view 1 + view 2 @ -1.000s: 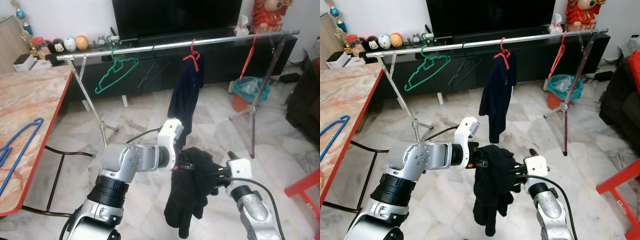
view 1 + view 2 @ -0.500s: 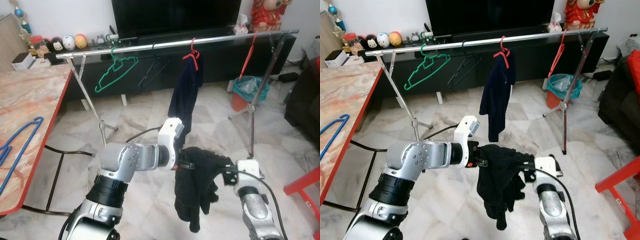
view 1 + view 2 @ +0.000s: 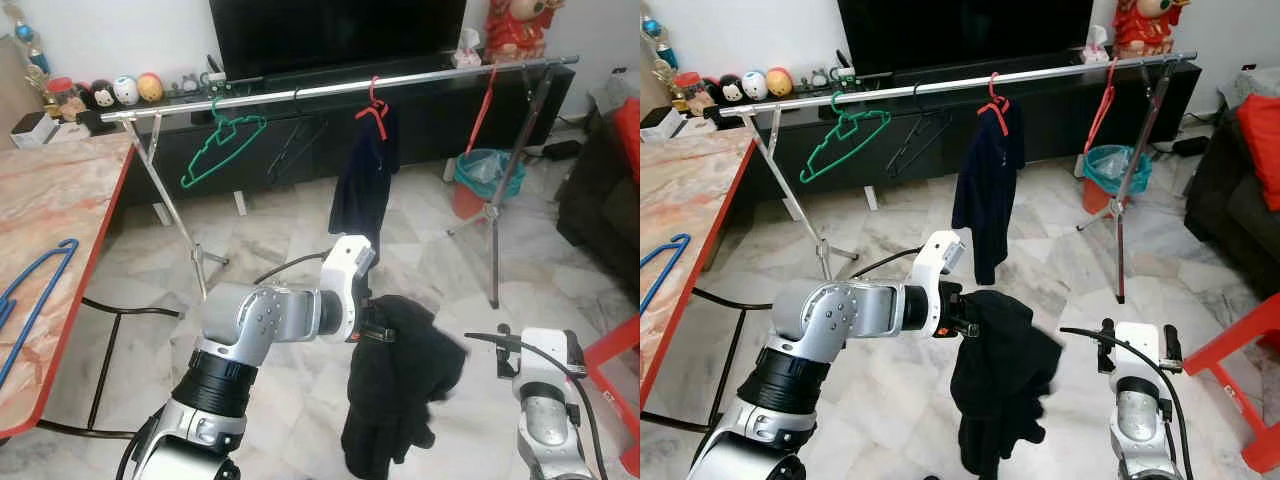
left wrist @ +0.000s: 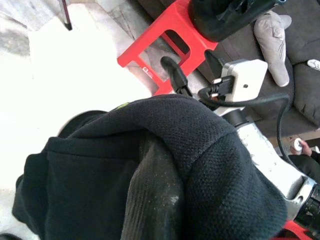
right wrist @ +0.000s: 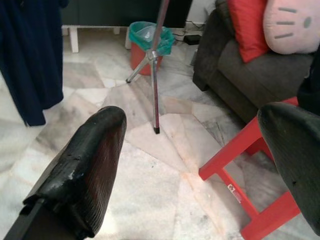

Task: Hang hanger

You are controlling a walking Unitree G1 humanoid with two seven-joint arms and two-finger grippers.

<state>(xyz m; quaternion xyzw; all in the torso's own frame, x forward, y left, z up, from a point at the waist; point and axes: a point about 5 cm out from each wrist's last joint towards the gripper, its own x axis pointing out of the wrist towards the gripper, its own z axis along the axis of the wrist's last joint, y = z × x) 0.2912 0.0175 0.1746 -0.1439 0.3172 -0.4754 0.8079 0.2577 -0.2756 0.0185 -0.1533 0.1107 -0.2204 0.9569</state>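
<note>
A black garment (image 3: 398, 385) hangs at the lower centre of the frame, gripped by the left gripper (image 3: 372, 331); the right gripper (image 5: 200, 165), at the lower right, has its jaws wide apart and empty; behind, along the top, the rail (image 3: 340, 87) carries a green hanger (image 3: 222, 140) and a dark shirt (image 3: 362, 185).

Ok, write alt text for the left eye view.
The left gripper holds up a black garment over the marble floor; the right gripper, open, sits beside it. Behind them, a clothes rail carries hangers and a navy garment.
</note>
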